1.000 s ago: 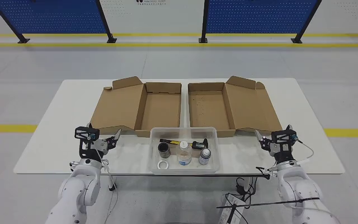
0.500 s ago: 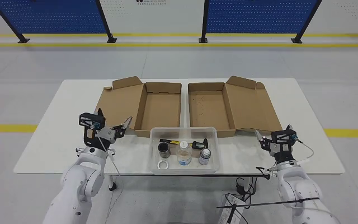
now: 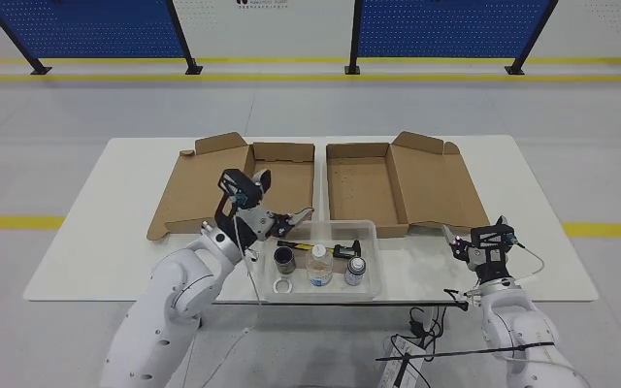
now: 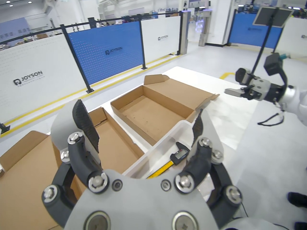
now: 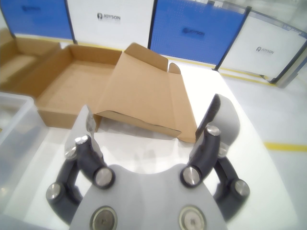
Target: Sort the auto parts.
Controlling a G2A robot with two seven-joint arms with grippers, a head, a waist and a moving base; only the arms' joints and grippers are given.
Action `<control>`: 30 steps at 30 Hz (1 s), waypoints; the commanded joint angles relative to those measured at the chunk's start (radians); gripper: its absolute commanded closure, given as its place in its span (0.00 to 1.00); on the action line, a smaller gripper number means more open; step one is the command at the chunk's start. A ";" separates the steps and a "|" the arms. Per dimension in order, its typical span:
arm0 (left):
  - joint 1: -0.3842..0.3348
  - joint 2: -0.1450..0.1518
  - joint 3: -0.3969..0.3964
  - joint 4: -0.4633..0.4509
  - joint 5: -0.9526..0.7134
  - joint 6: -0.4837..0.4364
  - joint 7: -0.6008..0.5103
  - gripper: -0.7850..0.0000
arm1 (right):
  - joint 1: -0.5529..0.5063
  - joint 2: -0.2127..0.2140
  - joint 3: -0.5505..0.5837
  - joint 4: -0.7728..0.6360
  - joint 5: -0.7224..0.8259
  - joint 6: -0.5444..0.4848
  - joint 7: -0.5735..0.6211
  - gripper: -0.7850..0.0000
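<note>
L gripper [image 3: 291, 220] hangs over the far-left corner of the clear bin [image 3: 320, 295], where the bin meets the near wall of the left carton [image 3: 281, 189]. Its claw is released: jaws spread wide, nothing btwn them. In the L wrist view the black pads [image 4: 85, 123] frame both cartons and the bin's far rim.

R gripper [image 3: 454, 241] sits low over the table [image 3: 543, 194] near the front-right edge. It's just beside the drooping flap of the right carton [image 3: 364, 189] and well apart from the bin. Also released, jaws wide, nothing held.

Auto parts all lie in the bin, which stands centred at the table's front edge, right up against the near walls of both cartons; can't tell if touching.

Inside the bin:
- black can [image 3: 283, 258], upright on the left
- white ring [image 3: 282, 285], flat in front of it
- clear bottle [image 3: 319, 267] w/ white cap, upright in the middle
- small capped can [image 3: 356, 271], to the bottle's right
- digital caliper [image 3: 344, 251], lying behind that can
- thin black tool [image 3: 289, 243], along the far wall

Both cartons lie open side by side behind the bin, lids folded outward
</note>
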 commanded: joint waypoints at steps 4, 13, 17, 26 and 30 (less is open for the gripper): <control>-0.028 -0.005 0.077 0.030 -0.019 -0.058 -0.056 0.00 | 0.000 0.000 0.000 0.000 0.000 0.000 0.000 0.00; -0.047 -0.009 0.153 0.056 -0.007 -0.104 -0.106 0.00 | 0.000 0.000 0.000 0.000 0.000 0.000 0.000 0.00; -0.045 -0.008 0.164 0.071 0.022 -0.104 -0.105 0.00 | 0.000 0.000 0.000 0.000 0.000 0.000 0.000 0.00; -0.034 -0.006 0.165 0.111 0.044 -0.094 -0.088 0.00 | 0.000 0.000 0.000 0.000 0.000 0.000 0.000 0.00; -0.029 -0.005 0.170 0.128 0.058 -0.096 -0.083 0.00 | 0.000 0.000 0.000 0.000 0.000 0.000 0.000 0.00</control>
